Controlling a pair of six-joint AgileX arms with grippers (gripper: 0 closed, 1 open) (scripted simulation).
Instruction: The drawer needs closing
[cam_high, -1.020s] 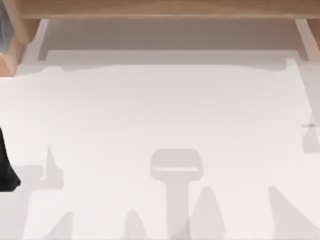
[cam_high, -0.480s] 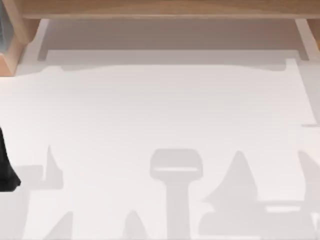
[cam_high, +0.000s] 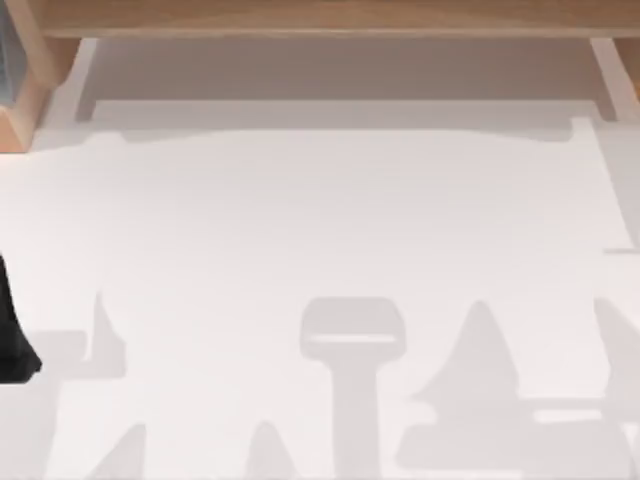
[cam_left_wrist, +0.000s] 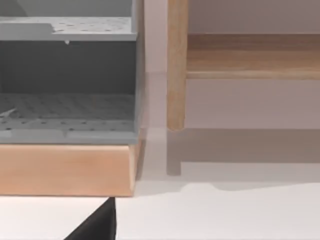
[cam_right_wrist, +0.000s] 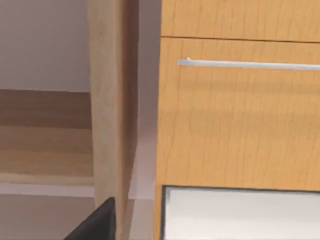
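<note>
The light wood frame lies across the far side of the top view. Its pale grey-beige shadow lies on the white table. The left wrist view looks at the shadow under the frame. A dark part of my left arm (cam_high: 10, 340) sits at the table's left edge, well short of the frame. A black tip of my left gripper (cam_left_wrist: 97, 225) and one of my right gripper (cam_right_wrist: 97, 222) show in the wrist views.
The white table (cam_high: 320, 220) spreads in front of the wood frame, crossed by arm shadows near its front edge. A grey perforated shelf unit (cam_left_wrist: 65, 85) on a wood base stands left of the frame. The right wrist view faces a wood cabinet front (cam_right_wrist: 240, 115) with a silver handle (cam_right_wrist: 250, 64).
The arm shadows near the table's front right slid to the right a second ago and have since held still. My left arm has not moved. The wood frame stands the same.
</note>
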